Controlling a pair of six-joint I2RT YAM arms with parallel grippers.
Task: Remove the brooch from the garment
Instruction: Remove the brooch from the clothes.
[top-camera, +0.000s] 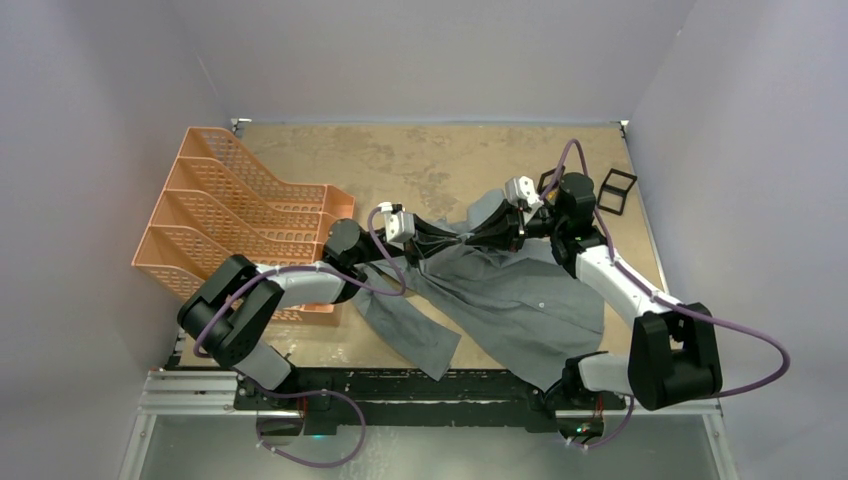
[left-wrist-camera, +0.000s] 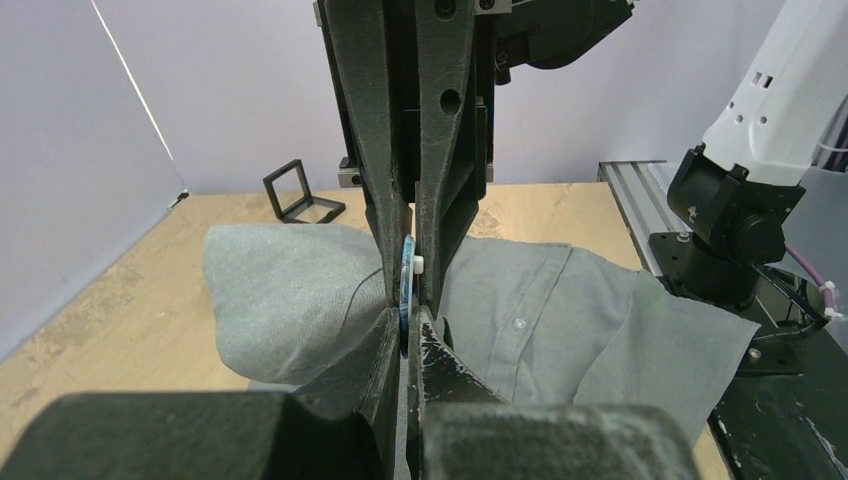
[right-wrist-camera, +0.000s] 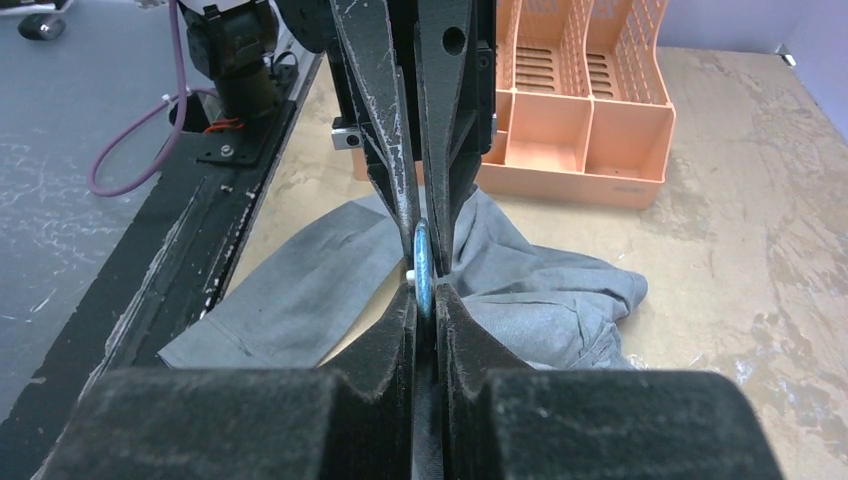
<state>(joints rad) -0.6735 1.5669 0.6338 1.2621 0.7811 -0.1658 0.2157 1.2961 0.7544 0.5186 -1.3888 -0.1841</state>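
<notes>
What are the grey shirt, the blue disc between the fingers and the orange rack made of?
Shirt: woven cloth, matte, lying in soft folds. Brooch: hard blue disc with a slight sheen, maybe plastic or enamel. File rack: moulded orange plastic, slotted walls.

One garment (top-camera: 530, 295), one brooch (left-wrist-camera: 406, 285), one orange sorter (top-camera: 240, 210), two black frames (top-camera: 617, 190)

The worn tan table (top-camera: 420, 160) carries a rumpled grey garment (top-camera: 520, 300) toward its near edge, a 4-slot orange file rack (top-camera: 240, 215) on the left, and 2 small black frames (top-camera: 618, 191) far right.
</notes>
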